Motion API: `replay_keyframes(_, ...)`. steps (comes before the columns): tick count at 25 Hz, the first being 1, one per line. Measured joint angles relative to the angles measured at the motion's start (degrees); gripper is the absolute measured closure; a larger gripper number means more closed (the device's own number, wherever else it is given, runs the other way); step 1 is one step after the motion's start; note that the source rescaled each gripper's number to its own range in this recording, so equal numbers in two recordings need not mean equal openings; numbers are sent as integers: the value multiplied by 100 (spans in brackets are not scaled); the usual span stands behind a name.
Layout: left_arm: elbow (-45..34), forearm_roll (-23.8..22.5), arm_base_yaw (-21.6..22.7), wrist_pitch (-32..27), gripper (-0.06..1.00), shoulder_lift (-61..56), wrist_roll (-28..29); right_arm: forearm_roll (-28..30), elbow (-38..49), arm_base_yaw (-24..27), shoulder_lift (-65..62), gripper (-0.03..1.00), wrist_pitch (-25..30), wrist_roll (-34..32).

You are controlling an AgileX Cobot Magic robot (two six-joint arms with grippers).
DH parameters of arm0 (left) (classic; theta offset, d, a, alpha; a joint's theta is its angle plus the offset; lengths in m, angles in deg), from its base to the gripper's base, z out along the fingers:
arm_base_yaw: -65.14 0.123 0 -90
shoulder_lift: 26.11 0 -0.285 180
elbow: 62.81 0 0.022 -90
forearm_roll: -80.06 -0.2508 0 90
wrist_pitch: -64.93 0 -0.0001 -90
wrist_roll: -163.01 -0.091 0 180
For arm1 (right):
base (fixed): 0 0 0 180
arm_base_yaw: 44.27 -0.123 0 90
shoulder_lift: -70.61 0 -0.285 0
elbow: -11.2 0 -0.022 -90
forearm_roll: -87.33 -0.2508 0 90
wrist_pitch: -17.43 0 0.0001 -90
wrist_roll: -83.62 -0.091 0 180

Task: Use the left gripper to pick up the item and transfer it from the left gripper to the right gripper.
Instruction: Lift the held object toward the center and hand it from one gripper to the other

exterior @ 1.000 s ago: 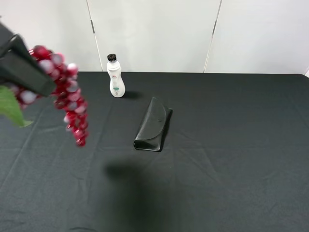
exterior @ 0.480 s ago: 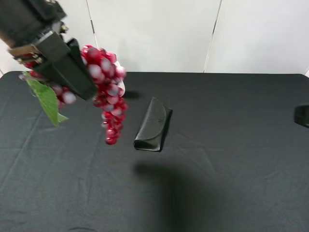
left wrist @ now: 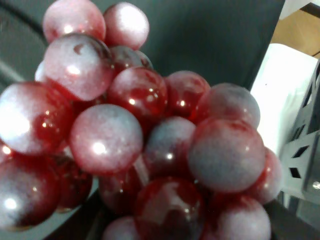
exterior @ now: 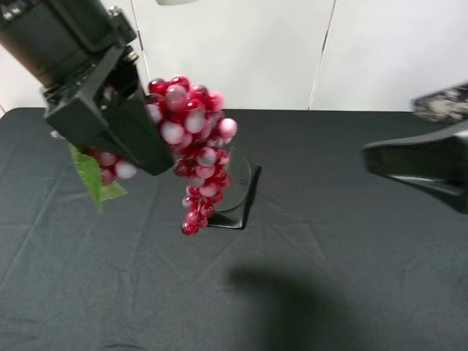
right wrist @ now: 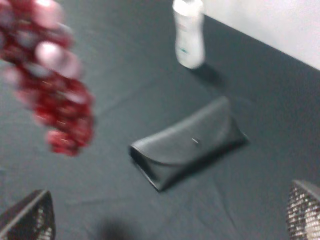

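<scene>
My left gripper is shut on the bunch of red-purple grapes and holds it in the air above the table's left-middle. The bunch hangs down with its green leaf to the left. In the left wrist view the grapes fill the frame and hide the fingers. My right gripper is in the air at the right, apart from the bunch. In the right wrist view it is open and empty, and the grapes are blurred.
A black glasses case lies mid-table, partly behind the hanging grapes; it also shows in the right wrist view. A white bottle with a black cap stands near the table's back edge. A black cloth covers the table.
My left gripper has carried the grapes to the right, toward the middle. My right gripper has come into view from the right edge and moved leftward.
</scene>
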Motion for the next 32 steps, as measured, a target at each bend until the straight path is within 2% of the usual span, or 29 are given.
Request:
replay_keyframes(6, 0, 241, -138, 620, 94, 0, -454, -497, 0, -1033, 849, -3, -1101, 658)
replay_keyframes(10, 0, 561, -156, 766, 94, 0, -722, -519, 0, -1570, 1327, -3, -1810, 733)
replay_keyframes(16, 0, 662, -156, 1020, 94, 0, -791, -535, 0, -2243, 1833, -3, -2751, 762)
replay_keyframes(25, 0, 849, -156, 1178, 94, 0, -889, -541, -23, -2685, 2460, -3, -3691, 772)
replay_keyframes(32, 0, 1044, -156, 1233, 94, 0, -1016, -541, -68, -2693, 2864, -3, -3987, 778)
